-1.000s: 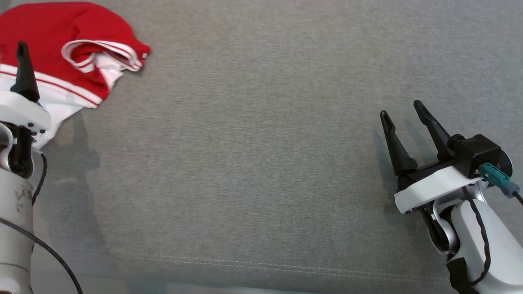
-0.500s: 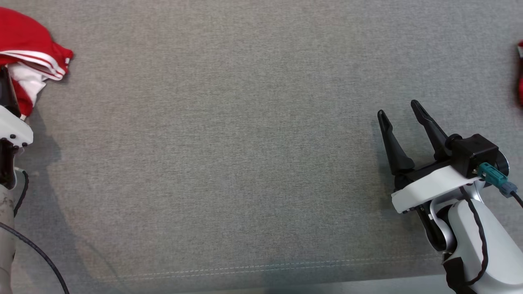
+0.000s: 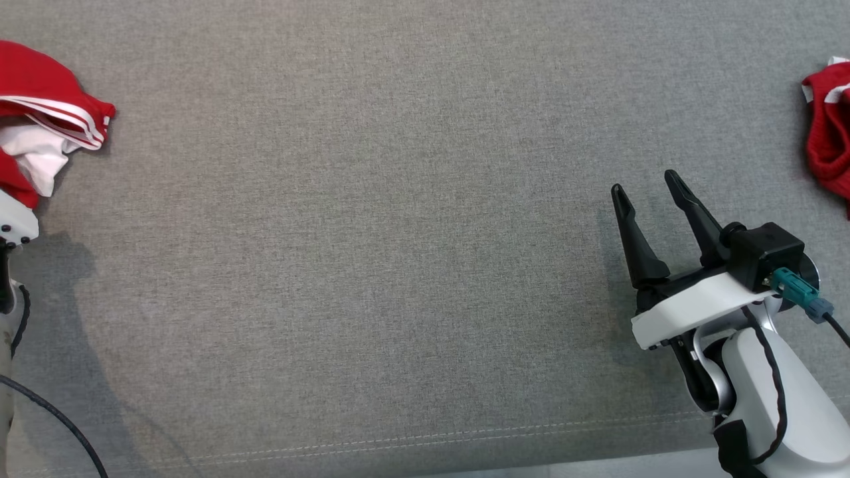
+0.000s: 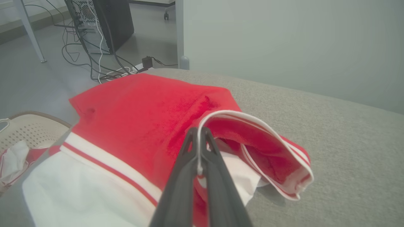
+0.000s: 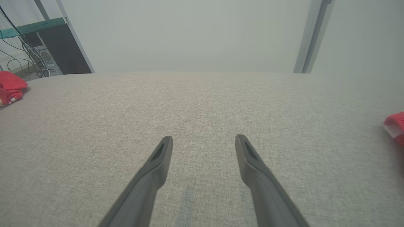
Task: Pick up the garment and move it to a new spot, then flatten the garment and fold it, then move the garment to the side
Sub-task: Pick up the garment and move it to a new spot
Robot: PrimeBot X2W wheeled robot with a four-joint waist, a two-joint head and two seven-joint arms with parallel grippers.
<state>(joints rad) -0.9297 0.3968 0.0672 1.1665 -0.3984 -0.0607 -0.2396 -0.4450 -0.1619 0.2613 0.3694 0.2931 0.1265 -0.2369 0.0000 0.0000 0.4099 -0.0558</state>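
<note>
Since the frame one second earlier, the head camera has swung toward the robot's right, and the left gripper (image 4: 199, 132) has closed from a wide stance onto the garment. The desk (image 3: 398, 232), covered in grey woven fabric, spans the head view, and its middle is bare between the two arms. The garment (image 3: 40, 86), red with a white panel and white-red-white banding, lies bunched at the desk's far left corner, cut off by the left edge of the head view. Its trimmed opening (image 4: 252, 121) gapes toward the robot's right, facing the desk centre. The long axis cannot be told, as the cloth is crumpled and partly out of frame. In the left wrist view the band runs diagonally between the red part and the white part. The left fingers (image 4: 217, 176) are pressed together with the white edge of that opening pinched between their tips. The right gripper (image 3: 644, 182) hovers low over bare desk at the right, well apart from the garment, fingers spread wide and holding nothing. A second red cloth (image 3: 827, 126) lies at the desk's right edge. Beyond the left corner stand a computer tower (image 4: 104, 22) with loose cables (image 4: 94, 63) and a beige perforated basket (image 4: 28, 126) containing cloth.
</note>
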